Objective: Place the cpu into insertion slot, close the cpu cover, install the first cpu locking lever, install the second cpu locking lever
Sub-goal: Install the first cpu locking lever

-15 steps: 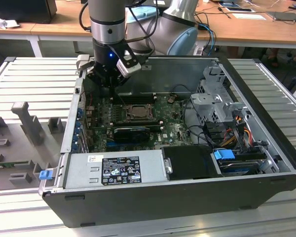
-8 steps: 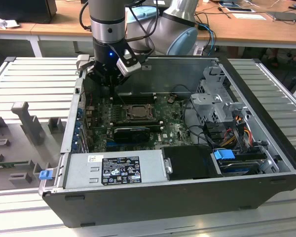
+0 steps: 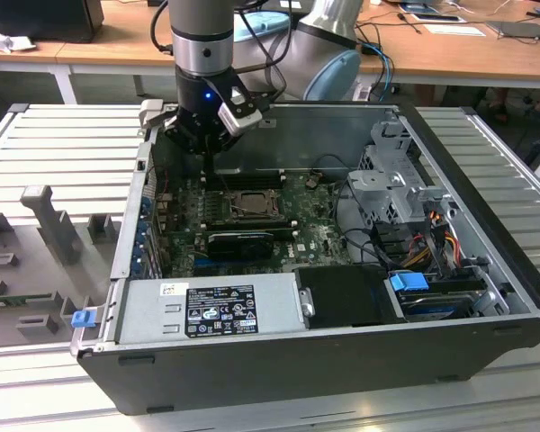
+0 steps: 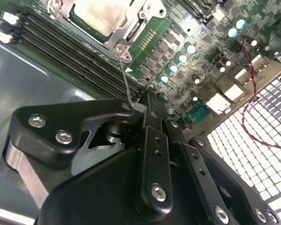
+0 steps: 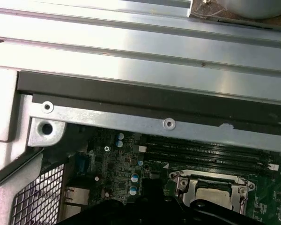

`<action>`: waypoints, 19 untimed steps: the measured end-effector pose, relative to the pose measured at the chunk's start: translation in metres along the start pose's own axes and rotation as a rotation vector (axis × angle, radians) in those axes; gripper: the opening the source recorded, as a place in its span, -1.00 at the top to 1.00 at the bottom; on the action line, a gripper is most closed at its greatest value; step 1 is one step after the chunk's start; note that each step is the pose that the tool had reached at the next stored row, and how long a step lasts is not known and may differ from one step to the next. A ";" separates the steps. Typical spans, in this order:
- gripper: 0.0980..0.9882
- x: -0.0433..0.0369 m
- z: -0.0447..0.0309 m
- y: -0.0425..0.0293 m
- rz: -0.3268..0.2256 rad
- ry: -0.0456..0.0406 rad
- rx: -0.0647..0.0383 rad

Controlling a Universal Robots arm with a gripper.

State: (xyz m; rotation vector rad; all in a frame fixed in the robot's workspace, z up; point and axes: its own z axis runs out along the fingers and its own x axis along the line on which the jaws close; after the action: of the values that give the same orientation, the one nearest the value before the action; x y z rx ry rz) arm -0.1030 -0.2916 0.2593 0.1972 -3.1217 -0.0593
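The cpu [image 4: 99,14] shows its tan-grey face inside the insertion slot [image 3: 252,203] on the green board. The silver cpu cover [image 4: 133,26] lies flat around it. A thin wire locking lever [image 4: 125,79] runs from the socket's corner to my fingertips. My gripper [image 4: 149,99] is shut, its black fingers pressed together with the lever's free end against them. In the exterior view the gripper [image 3: 211,166] hangs low over the board, just behind the slot toward that view's left. The cpu [image 5: 214,193] and cover [image 5: 187,180] also appear in the first wrist view.
The work sits inside an open computer case [image 3: 486,189] lying on a slatted metal table. Long black memory slots [image 4: 70,51] run beside the socket. A grey power supply [image 3: 216,306] fills the case's near side, and drive cages with cables [image 3: 405,207] stand at the exterior view's right.
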 end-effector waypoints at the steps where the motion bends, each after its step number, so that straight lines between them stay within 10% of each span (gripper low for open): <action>1: 0.98 -0.0011 0.0000 -0.0001 0.000 0.0000 0.000; 19: 0.98 -0.0239 -0.0001 -0.0030 0.000 0.0001 0.000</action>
State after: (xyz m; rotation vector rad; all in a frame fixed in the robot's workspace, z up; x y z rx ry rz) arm -0.0789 -0.2916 0.2591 0.1972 -3.1216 -0.0592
